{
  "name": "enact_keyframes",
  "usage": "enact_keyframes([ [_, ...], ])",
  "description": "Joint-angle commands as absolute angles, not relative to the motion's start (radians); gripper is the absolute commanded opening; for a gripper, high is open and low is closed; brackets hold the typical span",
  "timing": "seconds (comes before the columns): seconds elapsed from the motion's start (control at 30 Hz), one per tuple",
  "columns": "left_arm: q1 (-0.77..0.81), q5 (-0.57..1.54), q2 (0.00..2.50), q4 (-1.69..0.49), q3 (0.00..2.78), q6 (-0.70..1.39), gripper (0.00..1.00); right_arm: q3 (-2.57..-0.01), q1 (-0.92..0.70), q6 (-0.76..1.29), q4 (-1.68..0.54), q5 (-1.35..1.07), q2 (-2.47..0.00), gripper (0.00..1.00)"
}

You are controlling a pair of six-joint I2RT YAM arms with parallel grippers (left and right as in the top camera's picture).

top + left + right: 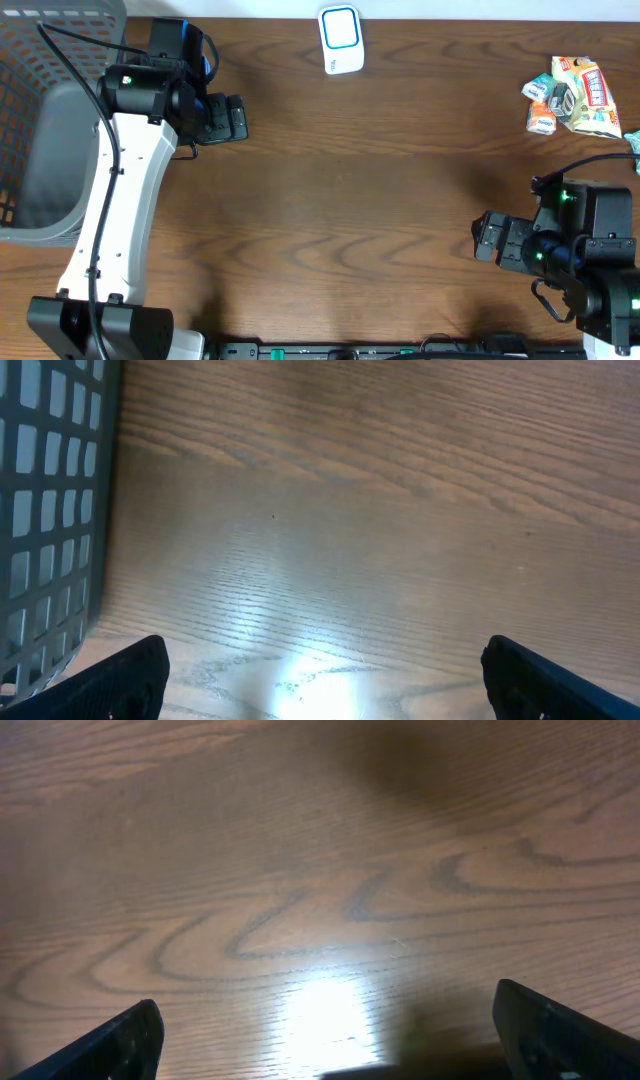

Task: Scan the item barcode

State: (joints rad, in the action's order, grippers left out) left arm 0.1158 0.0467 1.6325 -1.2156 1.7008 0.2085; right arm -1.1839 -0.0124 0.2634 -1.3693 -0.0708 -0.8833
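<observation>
left tool (238, 118) standing spread wide, holding nothing, hovering beside grey plastic mesh basket (40, 90) | right tool (482, 240) gaping wide, gripping nothing | colourful crinkly snack packets (572, 95) lying at far right of brown wooden worktop (350, 200) | white-and-blue rectangular scanner (341, 40) sitting at far edge

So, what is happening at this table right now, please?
Nothing is being handled yet. Both arms hang over the brown wooden table with open, empty grippers: the left gripper beside the grey plastic lattice basket, the right gripper at the near right. The pile of colourful snack packets lies untouched at the far right, and the white device with a blue frame, probably the scanner, sits mid far edge.
</observation>
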Motion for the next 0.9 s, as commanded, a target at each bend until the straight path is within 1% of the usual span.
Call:
enact_keyframes([
  [0.0,0.114,0.042,1.638,-1.219,1.7,0.203,0.98,-1.165,-0.02,0.244,-1.335,-0.063,-0.86,0.99],
  [0.23,0.114,0.041,1.638,-1.219,1.7,0.203,0.98,-0.992,-0.022,0.201,-1.083,-0.069,-0.715,0.99],
  [0.33,0.114,0.042,1.638,-1.219,1.7,0.203,0.98,-0.812,-0.022,0.051,-0.84,-0.175,-0.575,0.99],
  [0.37,0.114,0.042,1.638,-1.219,1.7,0.203,0.98,-0.77,-0.022,0.023,-0.788,-0.202,-0.545,0.99],
  [0.4,0.114,0.041,1.638,-1.219,1.7,0.203,0.98,-0.683,-0.022,-0.005,-0.683,-0.244,-0.483,0.99],
  [0.5,0.114,0.042,1.638,-1.219,1.7,0.203,0.98,-0.484,-0.022,-0.004,-0.468,-0.262,-0.33,0.99],
  [0.6,0.114,0.042,1.638,-1.219,1.7,0.203,0.98,-0.316,-0.028,-0.005,-0.311,-0.277,-0.196,0.99],
  [0.7,0.114,0.042,1.638,-1.219,1.7,0.203,0.98,-0.204,-0.039,-0.001,-0.216,-0.287,-0.097,0.99],
  [0.87,0.114,0.042,1.638,-1.219,1.7,0.203,0.98,-0.107,-0.043,-0.001,-0.125,-0.278,-0.017,0.99],
])
